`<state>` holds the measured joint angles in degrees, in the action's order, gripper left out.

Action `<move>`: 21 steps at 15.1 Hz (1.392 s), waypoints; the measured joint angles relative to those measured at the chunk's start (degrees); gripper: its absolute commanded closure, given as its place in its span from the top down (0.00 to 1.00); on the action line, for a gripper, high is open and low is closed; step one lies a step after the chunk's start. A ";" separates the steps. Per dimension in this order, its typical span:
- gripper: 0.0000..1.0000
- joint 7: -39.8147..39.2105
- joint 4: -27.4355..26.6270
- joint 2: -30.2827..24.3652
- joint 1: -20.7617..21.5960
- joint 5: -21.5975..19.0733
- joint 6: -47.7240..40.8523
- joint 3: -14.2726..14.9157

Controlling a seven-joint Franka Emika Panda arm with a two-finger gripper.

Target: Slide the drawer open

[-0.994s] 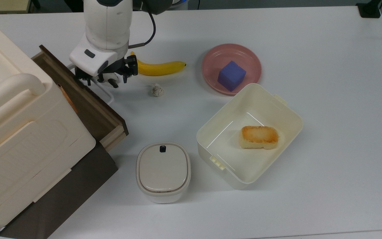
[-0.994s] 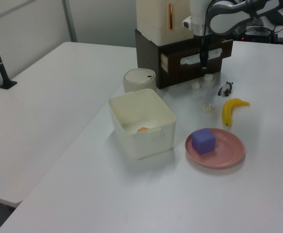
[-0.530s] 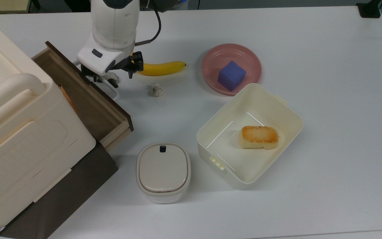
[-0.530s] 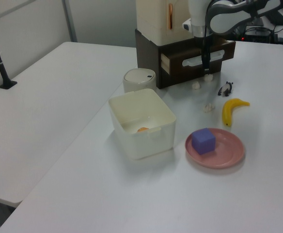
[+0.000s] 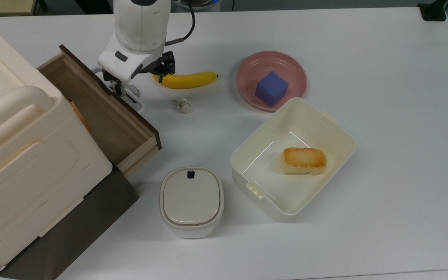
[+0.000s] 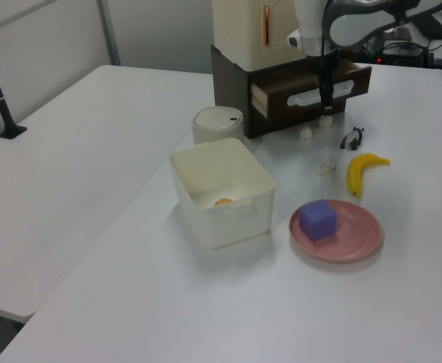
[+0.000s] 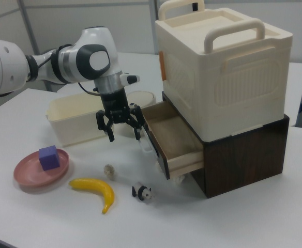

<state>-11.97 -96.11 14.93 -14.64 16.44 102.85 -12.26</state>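
— What is being shown at the bottom of the right view?

— A toy panda (image 7: 142, 192) and a banana (image 7: 94, 189) are being displayed on the white table (image 7: 47, 227). At lower left, a purple cube (image 7: 48, 156) is being carried by a pink plate (image 7: 29, 173).

— And the gripper?

— The gripper (image 7: 124, 135) is being held spread wide at the centre of the frame, close against the white loop handle (image 7: 148, 147). Whether the handle is being touched cannot be told.

— Where is the drawer being seen?

— The drawer (image 7: 171, 137) is being held partly pulled out of the dark cabinet (image 7: 244, 155), just right of centre, with its light-brown inside being exposed. In the top view, the drawer (image 5: 103, 116) is being shown at centre left, the gripper (image 5: 125, 91) at its front panel. In the left view, the drawer (image 6: 281, 102) is being seen at upper centre.

— What is being seen further back?

— A large cream box (image 7: 223, 67) is being borne by the cabinet at upper right. An open cream container (image 7: 73, 121) is being partly hidden behind the arm.
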 measured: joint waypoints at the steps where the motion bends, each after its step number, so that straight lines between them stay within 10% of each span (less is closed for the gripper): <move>1: 1.00 0.08 0.38 -0.15 -0.15 -1.37 0.00 0.01; 7: 1.00 7.53 4.71 -1.83 -2.93 -11.97 0.16 0.49; 15: 1.00 32.45 5.45 -7.35 -1.98 -13.31 1.88 0.76; 21: 1.00 40.09 5.37 -12.18 8.10 -13.31 -0.48 11.10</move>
<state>28.12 -90.74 2.75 -6.54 3.12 102.37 -1.16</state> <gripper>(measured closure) 0.000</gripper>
